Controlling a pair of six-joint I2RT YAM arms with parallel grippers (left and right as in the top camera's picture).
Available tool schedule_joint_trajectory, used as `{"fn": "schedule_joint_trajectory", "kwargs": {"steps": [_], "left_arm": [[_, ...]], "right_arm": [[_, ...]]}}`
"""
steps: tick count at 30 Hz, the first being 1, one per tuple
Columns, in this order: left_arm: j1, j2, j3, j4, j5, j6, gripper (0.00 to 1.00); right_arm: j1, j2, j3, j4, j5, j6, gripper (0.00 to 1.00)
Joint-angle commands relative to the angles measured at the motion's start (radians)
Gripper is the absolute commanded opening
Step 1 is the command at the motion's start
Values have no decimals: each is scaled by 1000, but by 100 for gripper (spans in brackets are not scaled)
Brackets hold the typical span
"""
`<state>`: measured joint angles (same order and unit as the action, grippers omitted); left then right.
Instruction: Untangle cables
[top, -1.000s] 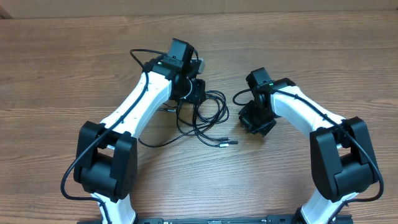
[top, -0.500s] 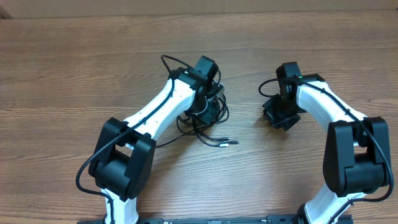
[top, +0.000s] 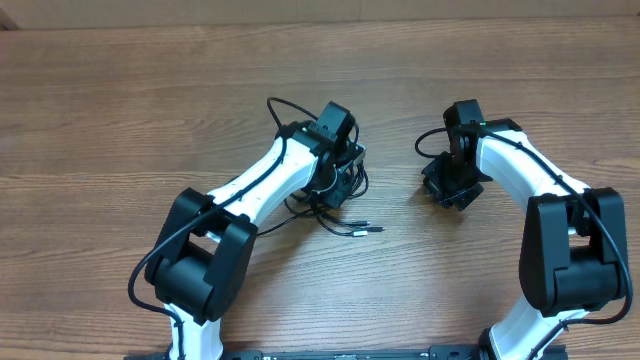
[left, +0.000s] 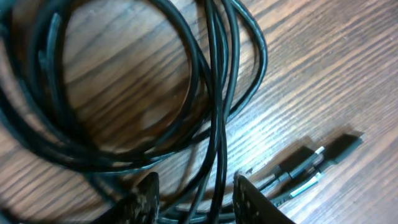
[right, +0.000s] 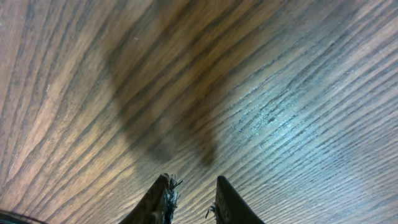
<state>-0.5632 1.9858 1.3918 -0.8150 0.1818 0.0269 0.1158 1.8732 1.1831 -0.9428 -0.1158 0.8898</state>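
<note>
The cables (top: 345, 205) lie in a loose black tangle near the middle of the table (top: 120, 100), their loops overlapping one another. A few plugs (top: 366, 229) stick out of the tangle on the side toward the robot's base. The left gripper (top: 336, 178) hangs right over the tangle. Its wrist view shows its fingers (left: 144, 200) apart, with a few strands of the cables (left: 214, 124) running through the gap between them. The strands sit loose in that gap, not pinched. Beside the fingers lie the plugs (left: 311, 163), some with silver tips, flat on the wood. The rest of the cord curls in wide rings ahead of the jaws. The right gripper (top: 450, 188) is off to the right, well apart from the cables, over bare table. In its wrist view the right gripper (right: 193, 198) points down at the wood grain, and its fingers (right: 159, 198) stand only a little apart with nothing between them. A dark shadow falls on the table ahead of them.
</note>
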Motion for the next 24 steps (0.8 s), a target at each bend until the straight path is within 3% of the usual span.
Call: {"fn": "schedule_joint_trajectory", "kwargs": {"steps": [1,8,16,20,22,24], "left_arm": [[-4,6,-50,37,21,14,40],[-10,6,-77,82,21,10,40],[-11,6,-126,156,20,-27,34],[-13,6,-134,162,18,-31,24],[-13,6,-134,164,18,-32,9],[-13,6,-133,166,18,-35,4]], "right_arm": [[1,1,14,2,10,-5,24],[1,1,14,2,10,-5,24],[1,1,14,-11,11,-10,25],[1,1,14,-11,11,-10,25],[1,1,14,-11,10,-9,25],[1,1,14,-11,10,-9,25]]}}
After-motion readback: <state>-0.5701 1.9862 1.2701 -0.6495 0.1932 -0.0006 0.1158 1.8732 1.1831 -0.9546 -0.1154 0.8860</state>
